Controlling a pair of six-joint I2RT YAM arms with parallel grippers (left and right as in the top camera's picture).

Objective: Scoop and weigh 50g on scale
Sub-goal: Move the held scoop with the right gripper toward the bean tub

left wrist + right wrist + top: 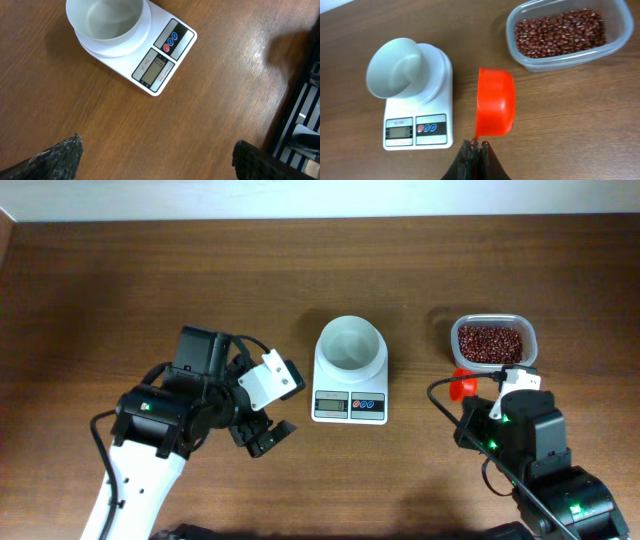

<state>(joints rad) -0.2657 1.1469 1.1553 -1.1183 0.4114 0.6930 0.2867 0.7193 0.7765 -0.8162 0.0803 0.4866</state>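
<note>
The overhead camera looks straight down from high up, with the scale at the middle of the counter. The left wrist camera looks down closely from the scale's left. The right wrist camera looks down from its right. All three views share the scale.

Digits on the scale are too small to read; the right arm hides most of the scoop

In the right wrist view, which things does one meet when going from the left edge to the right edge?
scale → scoop → tub of beans. The right gripper, shut on the scoop's handle, lies right below the scoop, so it is left out of the order.
</note>
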